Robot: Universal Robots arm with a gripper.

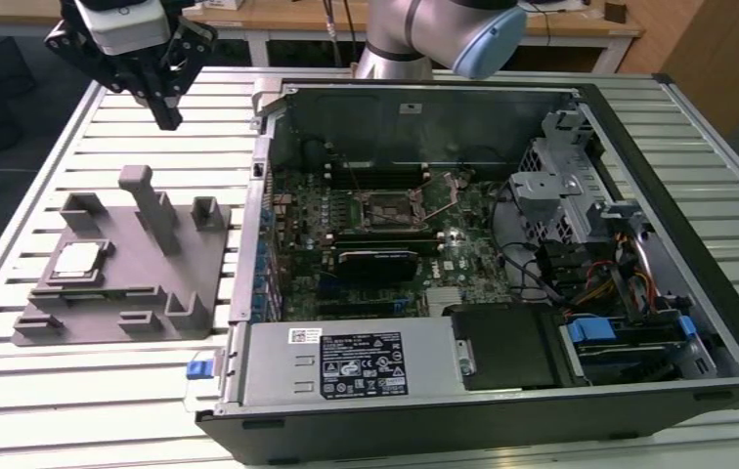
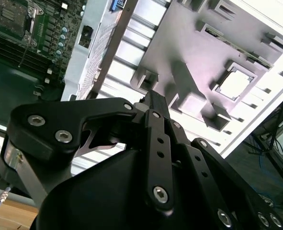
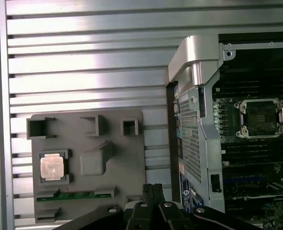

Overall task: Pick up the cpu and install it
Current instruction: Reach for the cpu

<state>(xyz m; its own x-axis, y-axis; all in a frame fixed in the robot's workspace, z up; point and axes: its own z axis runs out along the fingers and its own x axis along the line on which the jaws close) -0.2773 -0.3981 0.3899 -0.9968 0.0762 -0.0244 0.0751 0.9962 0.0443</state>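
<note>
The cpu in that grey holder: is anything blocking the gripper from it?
Nothing visible. The cpu lies uncovered in the grey fixture; the gripper hangs above the table, apart from it. Its upright posts stand beside the chip, not over it.

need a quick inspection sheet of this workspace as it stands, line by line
surface: slatted metal table, carrying the fixture and the computer case.
job's things: cpu lies flat in a recess of the grey fixture; the motherboard socket in the open computer case holds no chip.
clutter: nothing seen.
grippers: gripper hangs above the table, apart from the cpu, fingers together, holding nothing.
cables: bundled wires inside the case, on the exterior view's right.
surroundings: wooden bench behind the table.
</note>
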